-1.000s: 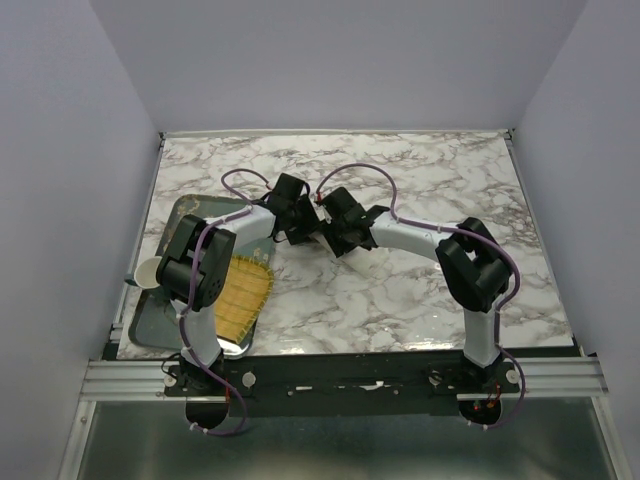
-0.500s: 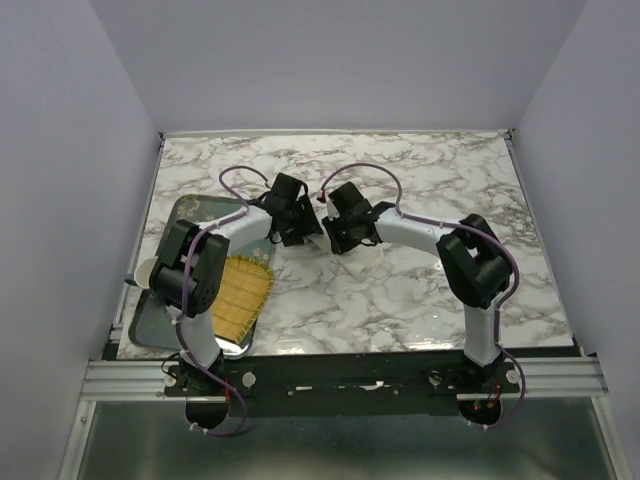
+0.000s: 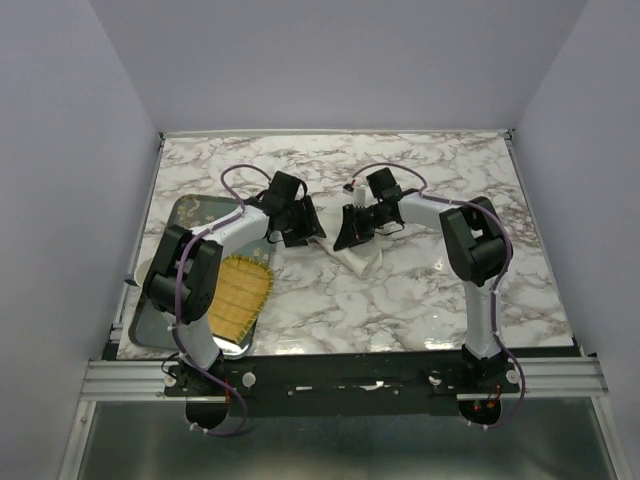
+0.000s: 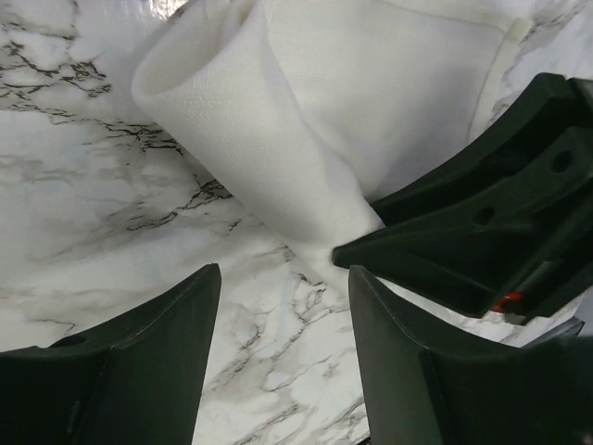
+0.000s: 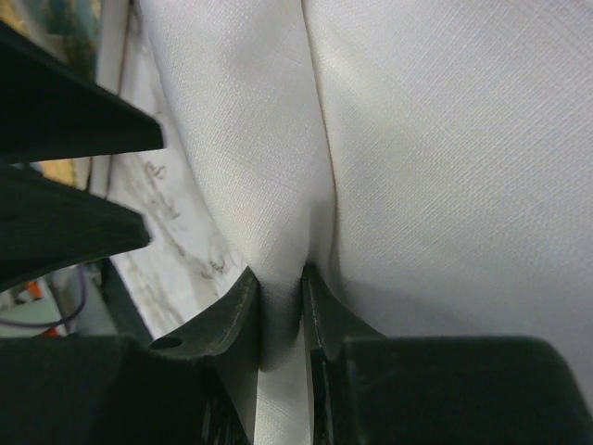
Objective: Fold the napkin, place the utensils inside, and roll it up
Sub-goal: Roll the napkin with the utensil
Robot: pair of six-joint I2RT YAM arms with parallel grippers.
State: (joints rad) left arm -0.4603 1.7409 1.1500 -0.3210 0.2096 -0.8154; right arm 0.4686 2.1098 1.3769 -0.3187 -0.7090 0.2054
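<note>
The cream-white napkin (image 3: 364, 258) lies bunched on the marble table between my two grippers. In the left wrist view the napkin (image 4: 306, 111) shows a loosely rolled fold. My right gripper (image 5: 278, 276) is shut on a pinched ridge of the napkin (image 5: 435, 139); from above the right gripper (image 3: 345, 238) sits at the cloth's left edge. My left gripper (image 4: 283, 273) stands open over bare marble just short of the cloth, nothing between its fingers. From above the left gripper (image 3: 310, 232) faces the right one closely. The utensils are out of view.
A yellow woven mat (image 3: 243, 295) lies on a metal tray (image 3: 140, 325) at the near left, beside the left arm. Grey walls enclose the table on three sides. In the left wrist view the right gripper's black fingers (image 4: 482, 241) crowd in from the right.
The right gripper closed on the napkin and turned almost in place. The cloth now shows below it. The left gripper stayed in place, open.
</note>
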